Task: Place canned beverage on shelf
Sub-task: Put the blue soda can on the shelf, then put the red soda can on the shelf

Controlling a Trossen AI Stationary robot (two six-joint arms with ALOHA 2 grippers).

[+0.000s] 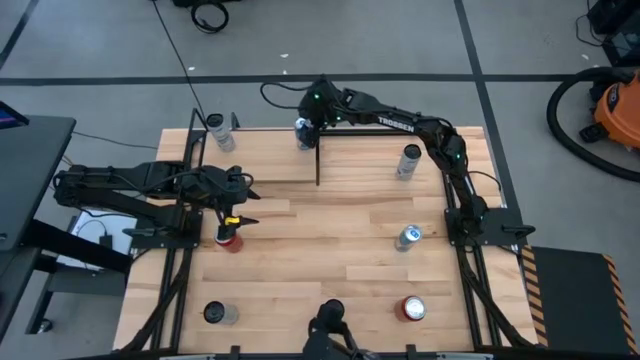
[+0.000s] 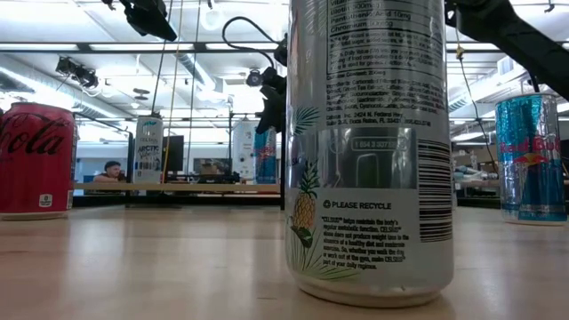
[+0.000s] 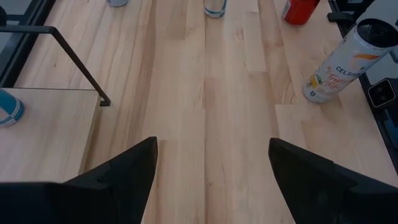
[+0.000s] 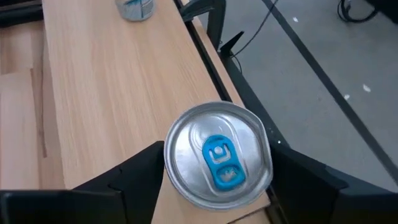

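Note:
The canned beverage (image 4: 217, 162), silver-topped with a blue tab, stands upright on its base at the far right corner of the shelf (image 4: 93, 93), a pale board with black uprights (image 1: 255, 160). My right gripper (image 1: 303, 128) reaches over that corner, open, with one finger on each side of the can's top (image 4: 219, 163). My left gripper (image 3: 211, 168) hangs open and empty above the table's left side (image 1: 243, 192), clear of every can. My right gripper comes at the can slanting down from the table's right side. Its fingers (image 4: 140, 171) stand close beside the can's upper wall (image 4: 174, 183). I cannot tell whether they touch it. The can stands upright on the shelf board.
Another can (image 1: 220, 132) stands at the shelf's far left end. Loose cans stand on the table: a red one (image 1: 231, 239) under the left arm, a silver one (image 1: 408, 160), a blue one (image 1: 408, 237), a red one (image 1: 413, 308), a tall white one (image 2: 369, 151).

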